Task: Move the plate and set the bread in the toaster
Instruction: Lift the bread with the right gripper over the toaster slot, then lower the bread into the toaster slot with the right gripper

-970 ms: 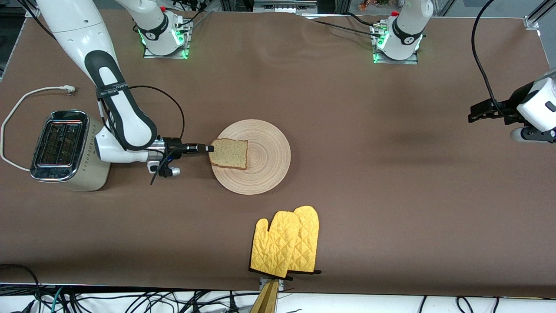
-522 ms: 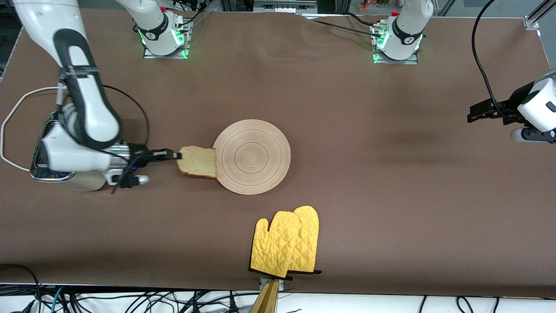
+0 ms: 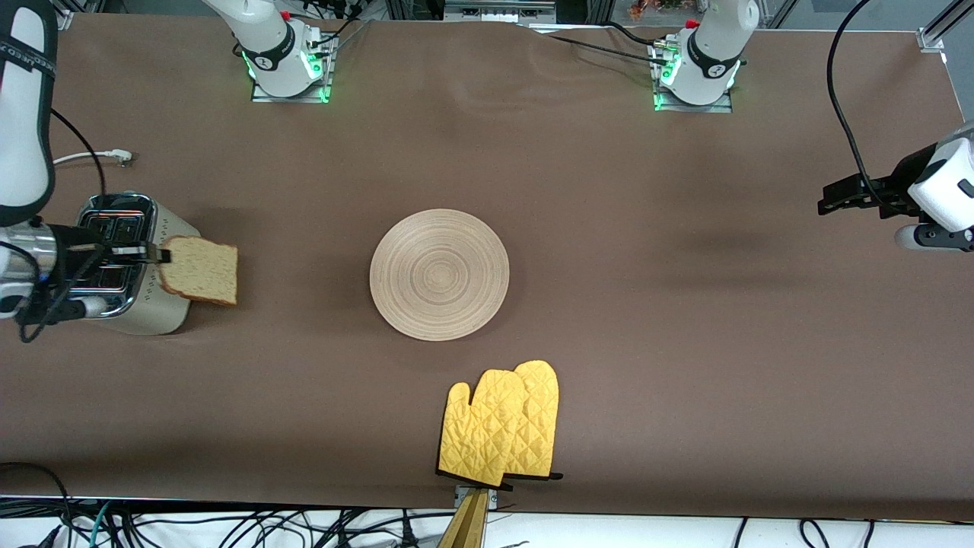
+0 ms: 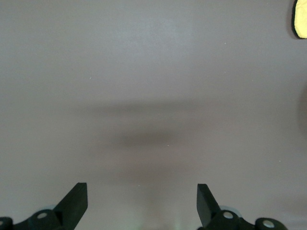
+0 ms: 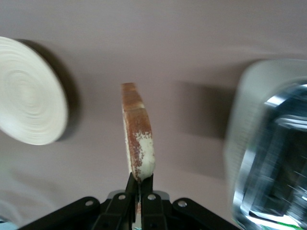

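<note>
My right gripper (image 3: 157, 256) is shut on one edge of the bread slice (image 3: 200, 270) and holds it in the air beside the cream toaster (image 3: 122, 262), at the right arm's end of the table. In the right wrist view the bread (image 5: 138, 133) shows edge-on, pinched in my right gripper (image 5: 141, 181), with the toaster (image 5: 268, 143) beside it. The round wooden plate (image 3: 439, 274) lies bare at the table's middle and shows in the right wrist view (image 5: 29, 93). My left gripper (image 3: 833, 199) waits open over the left arm's end of the table, shown empty in its wrist view (image 4: 142, 200).
A yellow oven mitt (image 3: 502, 424) lies at the table's edge nearest the front camera, nearer than the plate. The toaster's white cord (image 3: 91, 157) runs over the table farther from the camera than the toaster.
My right gripper lifted the bread off the plate and carried it toward the right arm's end, to beside the toaster. The plate is now bare. The left arm stayed still.
</note>
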